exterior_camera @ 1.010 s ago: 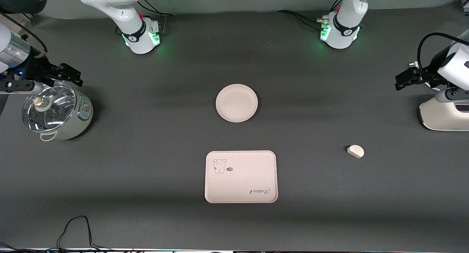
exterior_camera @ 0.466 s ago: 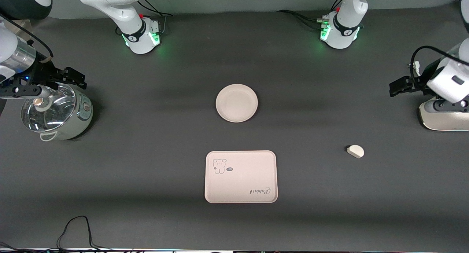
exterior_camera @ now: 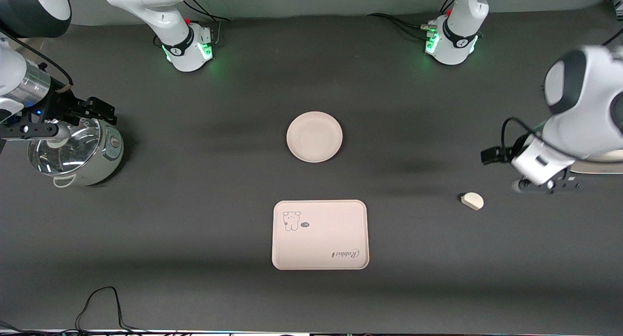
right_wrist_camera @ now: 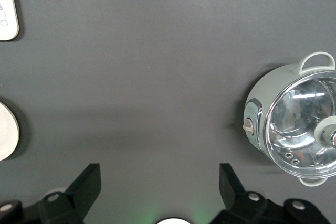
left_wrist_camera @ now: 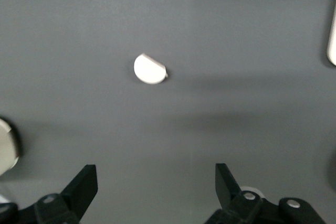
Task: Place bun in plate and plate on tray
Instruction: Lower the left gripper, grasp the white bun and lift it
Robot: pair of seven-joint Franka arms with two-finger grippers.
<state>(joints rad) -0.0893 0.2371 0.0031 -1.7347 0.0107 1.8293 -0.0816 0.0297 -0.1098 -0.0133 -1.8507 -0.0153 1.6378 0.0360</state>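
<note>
Front view: the small white half-round bun [exterior_camera: 472,200] lies on the dark table toward the left arm's end, well apart from the round cream-beige plate [exterior_camera: 314,137] and the rectangular cream-beige bear-printed tray [exterior_camera: 320,234], which sits nearer the camera than the plate. The left gripper [exterior_camera: 545,185] hangs beside the bun; the right gripper [exterior_camera: 73,113] hangs over the pale green glass-lidded pot [exterior_camera: 75,153].

Left wrist view: the left gripper's jaws are spread wide, empty, the bun [left_wrist_camera: 149,69] ahead.

Right wrist view: the right gripper's jaws are released too.

Dark grey table [exterior_camera: 194,229] under soft, banded overhead light.
</note>
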